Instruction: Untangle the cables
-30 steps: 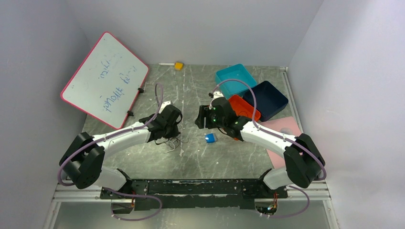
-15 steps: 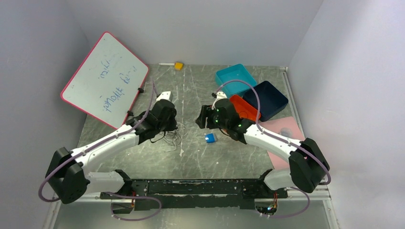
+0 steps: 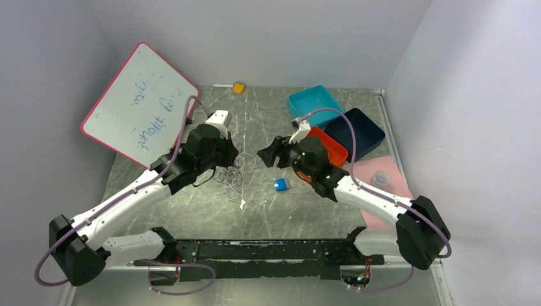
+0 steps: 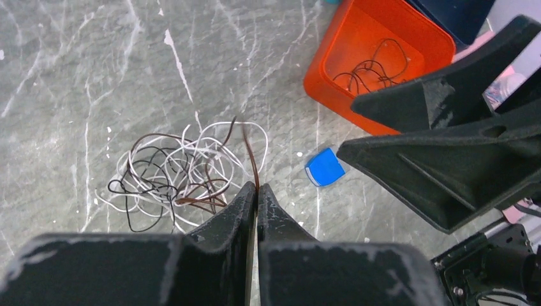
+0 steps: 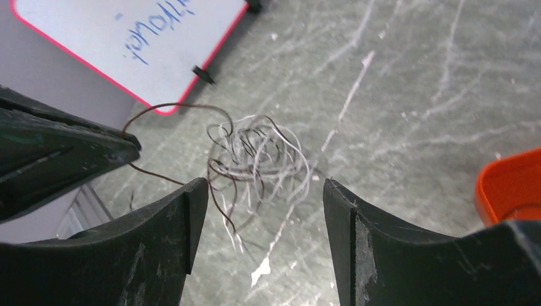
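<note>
I have the left gripper [image 4: 256,188] pinched shut on 1 thin brown strand [image 4: 252,156] that rises out of the cables [image 4: 178,169]. The tangle lies on the table [image 3: 255,204] left of centre, just beside that gripper and between my 2 arms; whether part of it hangs off the surface I cannot tell. The right gripper [image 5: 261,191] faces it from the right with its jaws spread wide and nothing between them. To do this step well, I would bring the right side in low and close on a pale loop at the near edge of the clump rather than the dense middle. Then I would draw the 2 grippers apart slowly, so the brown strand slides free instead of cinching a knot. If the whole clump drags along, I would stop and take a different loop. The wires are hair-thin and springy, whitish-grey, black and brown, and they hold loose overlapping curls instead of lying flat, so they will probably spring back when released. The table is dull grey with white veins and scratches, against which the pale loops are hard to read. Both sets of fingers are matte black wedges scuffed pale at the edges. To the right sit a small blue block [image 4: 325,167] and a glossy orange bin [image 4: 332,83] with rounded corners, holding 1 coiled black wire [image 4: 373,67].
</note>
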`<state>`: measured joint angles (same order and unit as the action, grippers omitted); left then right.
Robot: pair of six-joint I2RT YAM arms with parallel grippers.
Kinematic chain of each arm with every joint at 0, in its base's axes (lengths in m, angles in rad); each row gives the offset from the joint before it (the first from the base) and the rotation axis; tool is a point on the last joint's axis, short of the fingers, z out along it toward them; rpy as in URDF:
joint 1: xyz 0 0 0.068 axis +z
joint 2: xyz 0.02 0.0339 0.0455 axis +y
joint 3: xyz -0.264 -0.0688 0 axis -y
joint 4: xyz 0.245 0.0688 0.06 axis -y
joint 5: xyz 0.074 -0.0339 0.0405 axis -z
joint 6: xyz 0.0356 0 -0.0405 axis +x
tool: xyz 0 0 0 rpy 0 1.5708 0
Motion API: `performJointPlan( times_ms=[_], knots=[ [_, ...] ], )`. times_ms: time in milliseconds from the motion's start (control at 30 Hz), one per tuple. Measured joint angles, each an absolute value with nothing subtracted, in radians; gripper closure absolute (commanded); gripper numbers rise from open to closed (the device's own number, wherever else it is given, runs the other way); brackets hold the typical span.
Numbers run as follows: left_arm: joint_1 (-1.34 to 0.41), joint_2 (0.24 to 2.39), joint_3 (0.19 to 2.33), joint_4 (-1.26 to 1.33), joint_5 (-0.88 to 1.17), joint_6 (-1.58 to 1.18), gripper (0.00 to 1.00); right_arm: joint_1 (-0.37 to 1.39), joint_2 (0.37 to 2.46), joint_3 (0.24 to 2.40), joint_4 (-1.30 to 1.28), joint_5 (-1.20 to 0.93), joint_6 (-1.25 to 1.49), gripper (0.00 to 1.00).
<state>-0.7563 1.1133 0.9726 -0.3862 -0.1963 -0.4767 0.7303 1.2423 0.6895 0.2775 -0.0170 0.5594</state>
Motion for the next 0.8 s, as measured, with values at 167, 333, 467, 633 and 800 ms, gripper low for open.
performJointPlan(
  times_ms=[167, 333, 467, 633, 800],
  knots=[
    [-0.756, 1.09, 0.99, -0.387, -0.151, -0.432, 0.93, 0.73, 1.254, 0.69, 0.401, -0.077, 0.532, 0.26],
    [-0.756, 1.064, 1.011, -0.386, -0.104, -0.393, 0.93, 0.73, 1.315, 0.696, 0.506, -0.174, 0.492, 0.26],
    [-0.756, 1.053, 1.03, -0.389, -0.075, -0.359, 0.93, 0.731, 1.356, 0.7, 0.568, -0.237, 0.462, 0.26],
    [-0.756, 1.052, 1.05, -0.395, -0.047, -0.338, 0.93, 0.733, 1.393, 0.702, 0.641, -0.3, 0.447, 0.27],
    [-0.756, 1.053, 1.081, -0.411, -0.036, -0.332, 0.93, 0.733, 1.436, 0.719, 0.69, -0.355, 0.452, 0.28]
  ],
)
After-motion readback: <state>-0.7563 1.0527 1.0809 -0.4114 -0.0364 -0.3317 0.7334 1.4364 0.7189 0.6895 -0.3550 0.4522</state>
